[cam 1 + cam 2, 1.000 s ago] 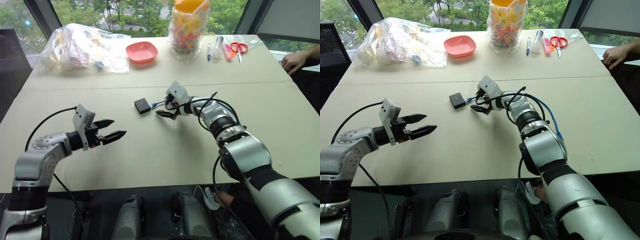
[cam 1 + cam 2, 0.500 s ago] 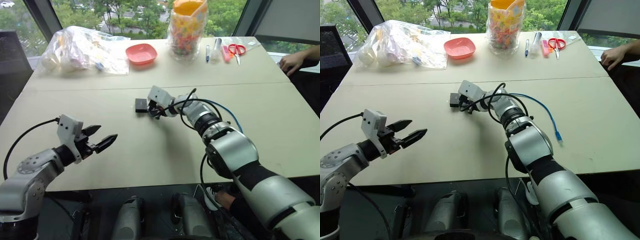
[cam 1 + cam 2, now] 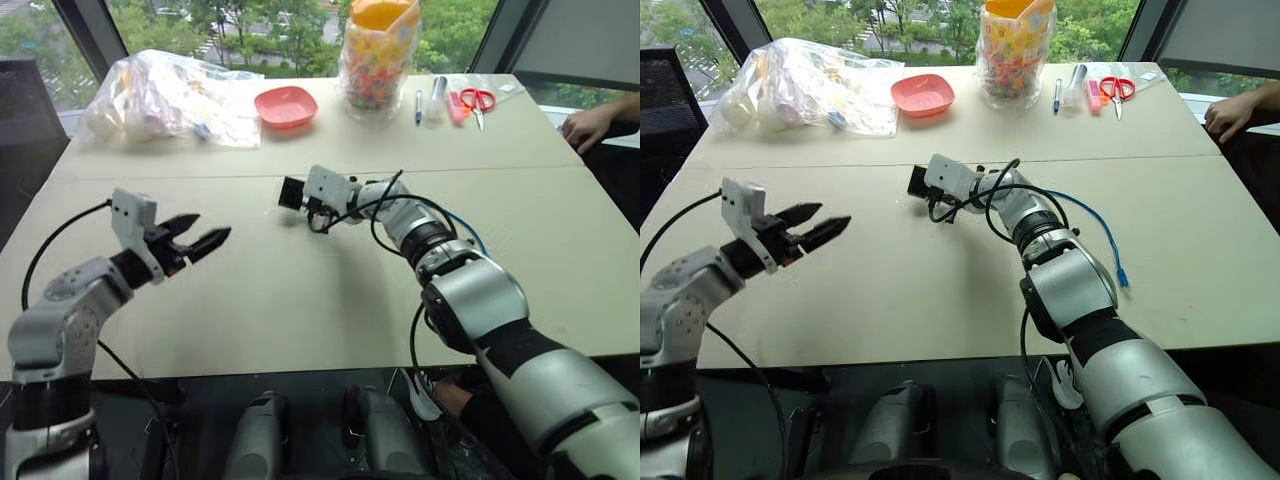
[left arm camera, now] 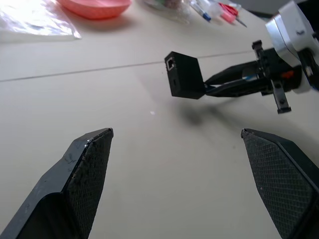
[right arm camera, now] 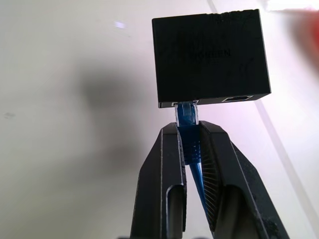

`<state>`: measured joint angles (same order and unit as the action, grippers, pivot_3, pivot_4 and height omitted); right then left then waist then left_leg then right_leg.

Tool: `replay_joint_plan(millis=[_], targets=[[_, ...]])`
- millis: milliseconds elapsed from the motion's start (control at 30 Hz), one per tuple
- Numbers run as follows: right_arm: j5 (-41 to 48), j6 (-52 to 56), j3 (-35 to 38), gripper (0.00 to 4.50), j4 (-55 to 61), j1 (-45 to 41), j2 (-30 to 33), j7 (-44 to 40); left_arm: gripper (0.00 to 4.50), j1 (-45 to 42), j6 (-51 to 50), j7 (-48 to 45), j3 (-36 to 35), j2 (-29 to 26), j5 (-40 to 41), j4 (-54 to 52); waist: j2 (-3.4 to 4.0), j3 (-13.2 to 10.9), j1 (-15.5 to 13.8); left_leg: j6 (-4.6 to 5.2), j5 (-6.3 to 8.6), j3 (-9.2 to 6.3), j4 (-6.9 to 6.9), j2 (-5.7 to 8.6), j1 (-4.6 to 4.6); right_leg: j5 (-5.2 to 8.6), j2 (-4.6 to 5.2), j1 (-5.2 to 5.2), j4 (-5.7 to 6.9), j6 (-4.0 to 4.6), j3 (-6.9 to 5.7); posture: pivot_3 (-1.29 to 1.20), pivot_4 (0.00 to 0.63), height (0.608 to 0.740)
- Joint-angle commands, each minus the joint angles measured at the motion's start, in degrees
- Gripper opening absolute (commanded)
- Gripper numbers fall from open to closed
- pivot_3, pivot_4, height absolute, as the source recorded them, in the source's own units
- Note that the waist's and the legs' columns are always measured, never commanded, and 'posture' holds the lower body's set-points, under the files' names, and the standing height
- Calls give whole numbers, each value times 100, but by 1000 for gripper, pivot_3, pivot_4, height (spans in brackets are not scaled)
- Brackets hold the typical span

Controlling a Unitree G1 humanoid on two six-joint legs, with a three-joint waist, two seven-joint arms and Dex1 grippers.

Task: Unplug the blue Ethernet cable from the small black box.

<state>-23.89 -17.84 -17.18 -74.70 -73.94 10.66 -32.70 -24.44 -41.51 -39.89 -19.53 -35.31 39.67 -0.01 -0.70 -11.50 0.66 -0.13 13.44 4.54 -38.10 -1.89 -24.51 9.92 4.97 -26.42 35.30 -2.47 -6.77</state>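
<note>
Since a second ago the right gripper (image 5: 189,144) has clamped onto the cable (image 5: 188,130) just behind its plug and lifted; the box (image 3: 291,192) now hangs off the table (image 3: 300,300), dangling from the plug. Earlier the box lay flat on the table with the gripper beside it, fingers apart.

Right wrist view: both fingers pinch the blue boot, plug seated in the box's side port, second port empty beside it. Box casts a shadow on the table below, so it is clear of the surface.

Rest of the cable (image 3: 1102,232) trails over the table to the right of the arm, free end near the table's front edge.

Left gripper (image 3: 197,240) has risen; jaws spread wide, holding nothing, well apart from the box.
</note>
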Motion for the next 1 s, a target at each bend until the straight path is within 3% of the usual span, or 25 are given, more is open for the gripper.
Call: replay_joint_plan(millis=[33,167,367,533,633,867,1000], targets=[[-226,-1017,-205,40,788,93,195,591,4326,-895,149,-652,129,-4,55,1133,-1,1,31,1,0,1,2,0,2,0,0,2,-6,-1,1,0,150,740],[-336,-1647,-338,40,1790,673,450,947,4326,-2178,659,-1642,740,138,-490,2944,-4,2,47,2,1,23,8,2,6,1,-1,6,-4,-3,2,0,150,740],[-316,-1641,-290,40,2743,1124,753,1068,4326,-3728,1597,-2658,1279,576,-1269,5224,-6,0,40,1,-1,30,5,4,4,-1,-2,5,-4,-3,2,0,150,740],[-255,-1354,-270,40,3285,1355,898,995,4326,-4366,1988,-3072,1221,867,-1567,6154,-7,1,64,2,-1,29,6,2,6,3,-6,4,-1,-7,2,0,150,740],[-252,-1184,-272,0,3517,1454,928,978,3529,-4528,2103,-3206,1153,941,-1675,6432,-7,0,78,2,-1,30,6,1,6,3,-8,3,0,-6,3,0,150,740],[-279,-943,-299,0,3867,1650,969,933,594,-4647,2093,-3336,981,976,-1726,6611,-7,0,49,2,-1,29,4,1,6,2,-6,3,1,-7,4,0,150,740],[-126,-845,-263,0,3960,1702,954,750,505,-4573,2116,-3362,990,953,-1837,6588,-7,0,46,2,-1,28,4,1,5,2,-6,3,1,-7,4,0,150,740]])
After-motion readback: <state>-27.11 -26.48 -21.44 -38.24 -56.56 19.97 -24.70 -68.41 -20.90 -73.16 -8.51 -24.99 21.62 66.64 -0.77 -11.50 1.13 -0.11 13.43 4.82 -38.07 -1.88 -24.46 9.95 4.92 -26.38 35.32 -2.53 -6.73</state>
